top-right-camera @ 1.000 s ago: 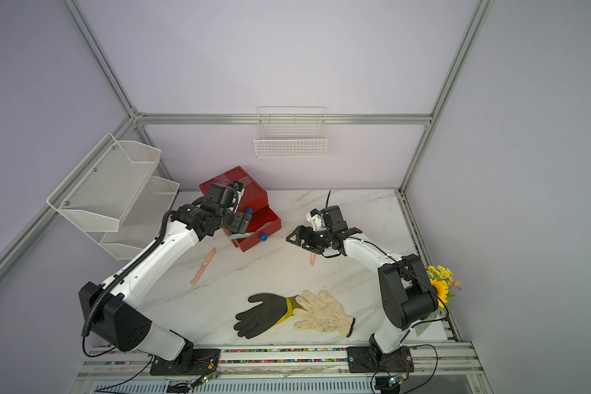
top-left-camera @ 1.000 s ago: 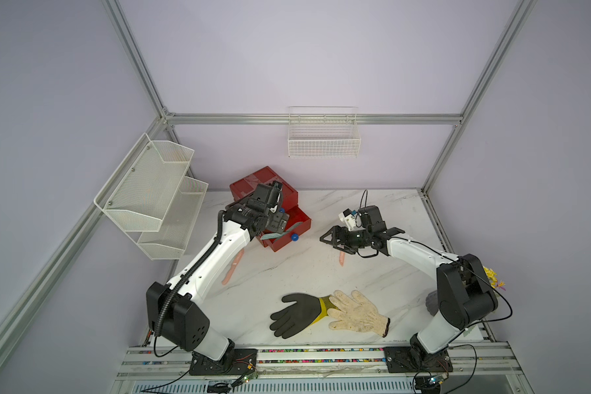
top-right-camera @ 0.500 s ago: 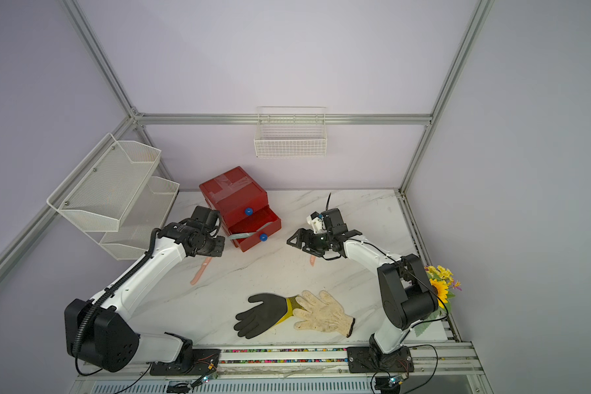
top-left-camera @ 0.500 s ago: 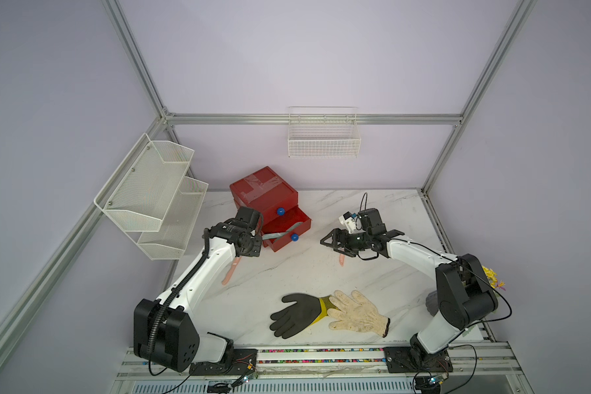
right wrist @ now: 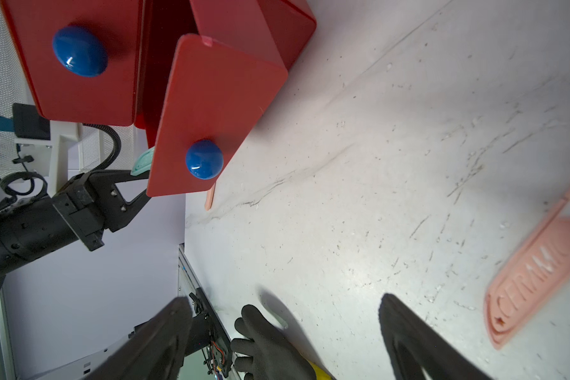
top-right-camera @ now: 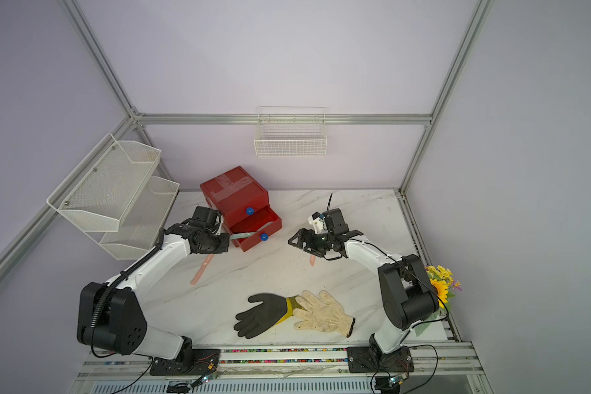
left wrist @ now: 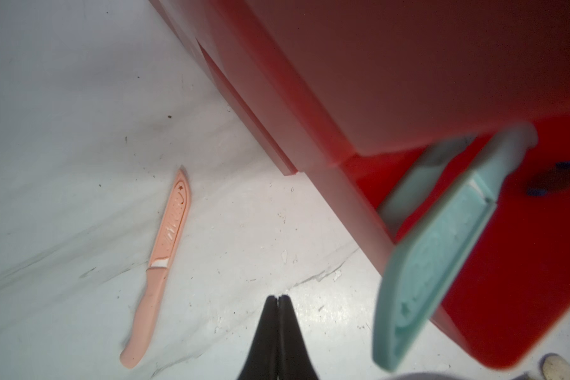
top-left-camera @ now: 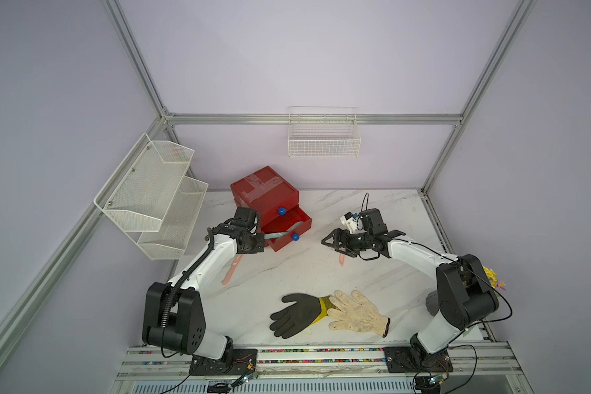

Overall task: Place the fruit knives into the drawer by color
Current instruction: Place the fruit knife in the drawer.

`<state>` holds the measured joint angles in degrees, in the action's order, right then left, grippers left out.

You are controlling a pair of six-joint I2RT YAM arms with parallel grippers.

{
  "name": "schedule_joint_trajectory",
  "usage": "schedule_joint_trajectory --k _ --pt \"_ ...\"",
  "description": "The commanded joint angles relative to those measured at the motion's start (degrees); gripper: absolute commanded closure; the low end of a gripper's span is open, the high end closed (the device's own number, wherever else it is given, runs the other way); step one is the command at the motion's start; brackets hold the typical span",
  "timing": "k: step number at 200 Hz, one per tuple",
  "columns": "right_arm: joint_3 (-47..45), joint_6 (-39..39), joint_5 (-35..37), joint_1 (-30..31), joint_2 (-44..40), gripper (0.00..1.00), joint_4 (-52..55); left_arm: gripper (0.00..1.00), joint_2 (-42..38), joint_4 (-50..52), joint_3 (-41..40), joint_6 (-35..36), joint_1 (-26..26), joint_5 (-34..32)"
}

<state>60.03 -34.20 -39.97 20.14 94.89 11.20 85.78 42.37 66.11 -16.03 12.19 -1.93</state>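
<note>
The red drawer cabinet (top-left-camera: 263, 192) stands at the back left, with the drawer (top-left-camera: 287, 225) under its top one pulled out. A teal fruit knife (top-left-camera: 282, 232) (left wrist: 435, 263) lies in that drawer and sticks out over its side. My left gripper (top-left-camera: 261, 239) (left wrist: 278, 297) is shut and empty, low beside that drawer, just short of the teal knife's end. One pink knife (top-left-camera: 231, 271) (left wrist: 160, 263) lies on the table under the left arm. My right gripper (top-left-camera: 325, 240) (right wrist: 285, 301) hangs open over bare table, with a second pink knife (top-left-camera: 341, 261) (right wrist: 533, 273) just beside it.
A black glove (top-left-camera: 296, 315) and a white glove (top-left-camera: 357, 314) lie near the front edge. A two-tier mesh shelf (top-left-camera: 151, 191) hangs on the left wall and a wire basket (top-left-camera: 323, 136) on the back wall. Artificial flowers (top-right-camera: 439, 283) stand behind the right arm's base.
My left gripper came away from above the open drawer, dropped toward the table beside it and shut. The right gripper has hardly moved.
</note>
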Motion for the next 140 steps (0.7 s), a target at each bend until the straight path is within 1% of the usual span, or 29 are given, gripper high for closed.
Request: schedule_joint_trajectory --k 1,23,51,70,102,105,110,117,121,124,140 --pt "-1.1 1.1 -0.29 -0.87 -2.18 0.08 0.47 1.0 0.97 -4.92 3.51 -1.02 -0.15 3.05" --pt "-1.18 1.06 -0.52 -1.16 -2.09 0.08 0.47 1.0 1.76 -5.43 5.55 -0.54 -0.09 5.36" --pt "-1.37 1.06 -0.68 -1.31 -1.76 0.08 0.31 1.0 -0.05 -6.31 5.89 -0.33 -0.03 8.08" --pt "-1.06 0.99 -0.86 -1.38 -1.13 0.08 0.22 1.0 -1.35 -6.95 5.46 0.09 -0.01 11.26" --pt "-0.27 1.26 -2.45 -1.26 -0.47 0.08 -0.49 0.99 -4.31 -5.95 1.99 -0.24 0.01 9.56" --pt "-0.25 1.24 -2.56 -1.29 -0.42 0.08 -0.56 0.99 -6.37 -5.86 1.5 -0.28 0.0 9.39" --pt "-0.22 1.24 -2.66 -1.28 -0.39 0.08 -0.59 0.97 -7.42 -5.77 0.69 -0.31 -0.04 9.11" --pt "-0.29 1.3 -2.66 -1.3 -0.3 0.08 -0.46 0.93 -8.74 -5.51 -0.36 -0.53 -0.07 8.9" --pt "-0.39 1.25 -2.74 -1.32 -0.44 0.08 -0.48 0.89 -9.55 -5.37 -0.94 -0.98 -0.14 8.84" --pt "-0.48 1.19 -2.75 -1.27 -0.41 0.08 -0.46 0.84 -10.12 -5.29 -1.46 -1.23 -0.14 8.98" --pt "-1.23 0.61 -2.82 -1.26 -0.71 0.08 -1.16 0.46 -13.37 -6.56 -4.72 -4.19 -0.14 11.84"
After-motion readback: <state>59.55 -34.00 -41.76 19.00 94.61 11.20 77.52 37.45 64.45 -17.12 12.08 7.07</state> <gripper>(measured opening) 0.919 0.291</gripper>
